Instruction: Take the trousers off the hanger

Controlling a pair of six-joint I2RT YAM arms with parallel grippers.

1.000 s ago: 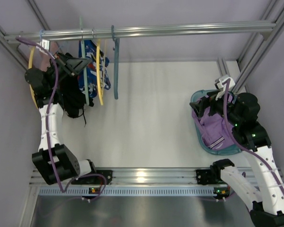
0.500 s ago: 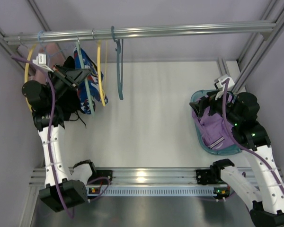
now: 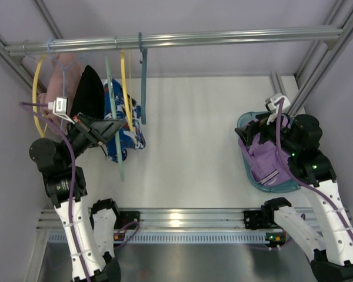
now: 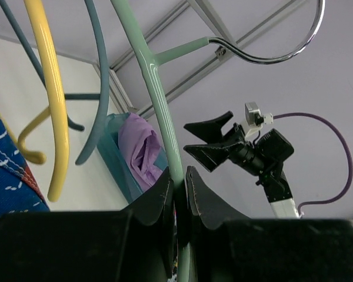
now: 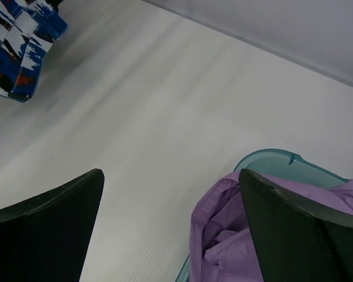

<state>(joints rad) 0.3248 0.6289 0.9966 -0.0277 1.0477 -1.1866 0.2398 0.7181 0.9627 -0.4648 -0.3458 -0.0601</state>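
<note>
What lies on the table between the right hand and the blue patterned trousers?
Nothing. In the top view the white table is bare between the right hand and the trousers; the right wrist view shows the same empty stretch.

Left tool (image 4: 177,176) pinched shut, right tool (image 5: 170,176) spread wide.
The left arm (image 3: 73,223) stands up from the near-left edge of the desk, wrist turned rightward, both fingers pressed onto the long bar of the hanger (image 4: 159,100). The right arm (image 3: 326,205) leans in from the right side, elbow folded, its fingers well apart.
</note>
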